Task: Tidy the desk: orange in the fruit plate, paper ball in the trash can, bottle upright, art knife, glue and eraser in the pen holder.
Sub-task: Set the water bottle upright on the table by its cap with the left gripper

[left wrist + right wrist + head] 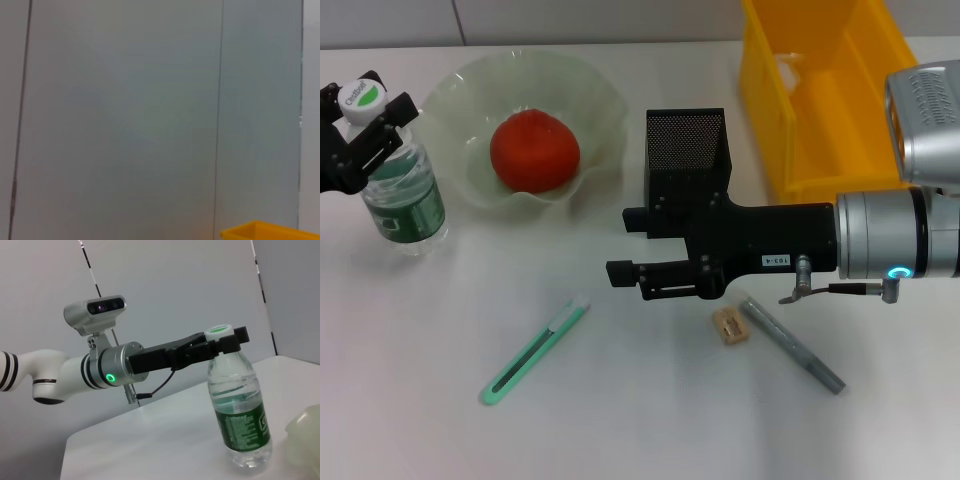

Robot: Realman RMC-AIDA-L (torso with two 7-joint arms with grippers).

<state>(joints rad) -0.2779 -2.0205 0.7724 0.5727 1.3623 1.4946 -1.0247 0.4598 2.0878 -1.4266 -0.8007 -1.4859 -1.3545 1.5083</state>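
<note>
On the white surface (650,420), the left pincer (365,125) clamps the neck of the water bottle (405,195), which stands upright at nine o'clock with its white cap and green label showing. The right wrist view alone gives the side-on proof: the bottle (240,412) stands on its base, and the left pincer (220,345) closes just under the cap. The left wrist view shows only a grey wall and a corner of the yellow bin (270,232). From the head view, the orange (534,150), reddish and round, sits inside the pale green fruit plate (585,95) at eleven o'clock. The right pincer (628,243) hovers at centre, fingers spread and holding nothing, in front of the black mesh pen holder (685,145). The yellow bin (820,100) stands at one o'clock. The green art knife (534,352) lies at seven o'clock; the tan eraser (730,325) and the grey glue stick (792,345) lie side by side near five o'clock.
</note>
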